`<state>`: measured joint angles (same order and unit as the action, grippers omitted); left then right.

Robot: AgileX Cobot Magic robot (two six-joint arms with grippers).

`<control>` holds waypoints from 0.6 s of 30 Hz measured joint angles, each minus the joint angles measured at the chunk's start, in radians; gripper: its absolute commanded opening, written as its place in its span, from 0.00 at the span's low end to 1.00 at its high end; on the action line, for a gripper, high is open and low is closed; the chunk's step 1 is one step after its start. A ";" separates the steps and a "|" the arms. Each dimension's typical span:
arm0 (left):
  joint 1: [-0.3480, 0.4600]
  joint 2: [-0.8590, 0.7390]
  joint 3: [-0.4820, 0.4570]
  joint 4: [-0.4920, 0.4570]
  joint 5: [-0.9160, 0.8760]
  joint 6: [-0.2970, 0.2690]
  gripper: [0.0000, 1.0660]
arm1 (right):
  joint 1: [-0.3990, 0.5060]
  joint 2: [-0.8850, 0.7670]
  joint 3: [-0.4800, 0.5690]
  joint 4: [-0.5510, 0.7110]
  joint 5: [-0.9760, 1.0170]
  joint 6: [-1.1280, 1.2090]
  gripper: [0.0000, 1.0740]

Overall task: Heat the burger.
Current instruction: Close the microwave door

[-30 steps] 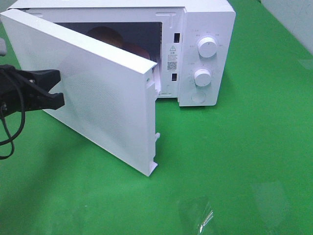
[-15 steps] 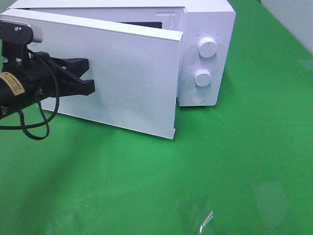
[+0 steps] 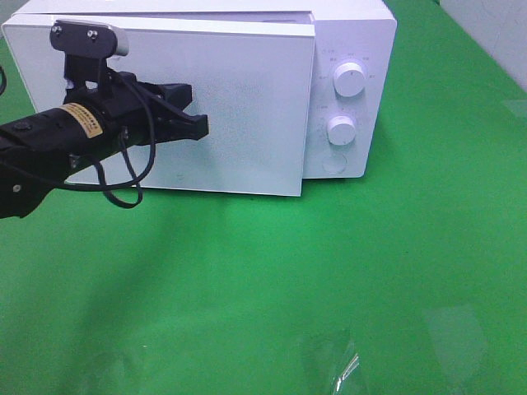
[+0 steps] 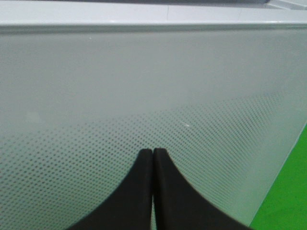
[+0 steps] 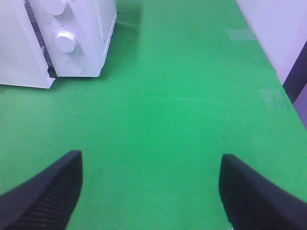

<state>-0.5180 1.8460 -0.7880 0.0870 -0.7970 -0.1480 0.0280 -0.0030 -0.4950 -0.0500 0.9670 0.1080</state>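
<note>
**No legible text in these views**

You will find print in two places, and neither can be read. A yellow label [image 3: 82, 122] on the left arm, behind the left claw [image 3: 200, 127], carries dark lettering too small to make out. On the microwave [image 3: 354, 33] control panel, faint grey markings ring the upper knob [image 3: 350, 82] and the lower knob [image 3: 340, 129]. They are too pale to read in both the high view and the right wrist view.

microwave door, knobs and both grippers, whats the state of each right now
microwave door, almost shut, latch edge slightly ajar
left gripper, shut, empty, tips at the door face
right gripper, open, empty, over the green table
upper knob, setting too small to read
lower knob, setting too small to read
</note>
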 measured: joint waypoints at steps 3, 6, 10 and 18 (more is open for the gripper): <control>-0.023 0.023 -0.043 -0.023 0.005 0.011 0.00 | 0.000 0.000 0.000 0.000 0.000 0.000 0.70; -0.044 0.045 -0.087 -0.045 0.024 0.023 0.00 | 0.000 0.000 0.000 0.000 0.000 0.000 0.70; -0.063 0.069 -0.125 -0.061 0.034 0.041 0.00 | 0.000 0.000 0.000 0.000 0.000 0.000 0.70; -0.087 0.125 -0.225 -0.033 0.086 0.045 0.00 | 0.000 0.000 0.000 0.000 0.000 0.000 0.70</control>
<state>-0.6050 1.9710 -1.0130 0.0540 -0.7110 -0.1030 0.0280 -0.0030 -0.4950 -0.0500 0.9670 0.1080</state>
